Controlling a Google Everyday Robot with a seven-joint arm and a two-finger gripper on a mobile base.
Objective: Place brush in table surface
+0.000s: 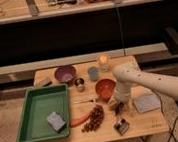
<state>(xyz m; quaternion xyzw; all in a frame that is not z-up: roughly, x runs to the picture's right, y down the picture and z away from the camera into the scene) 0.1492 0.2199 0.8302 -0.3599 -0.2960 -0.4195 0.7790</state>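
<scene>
- One brush [122,126] to watch, and we see it low near the front edge of the table [151,121], right of the grapes [94,118].
- The gripper [120,110] hangs just above it; wide or closed, we cannot tell.
- We judge the placing nearly done.

The arm [155,84] runs off the right edge, end effector [120,109] over the table [149,122] unreadable

On table [152,122], at left, tray [39,90] holding sponge [55,121]. Behind tray, bowl [65,74]; to its right, metal cup [79,83], mug [93,73], jar [104,62]. Front centre, carrot [79,120] beside grapes [94,119]. Gripper [120,108] just behind brush [122,126], left of cloth [146,103].
</scene>
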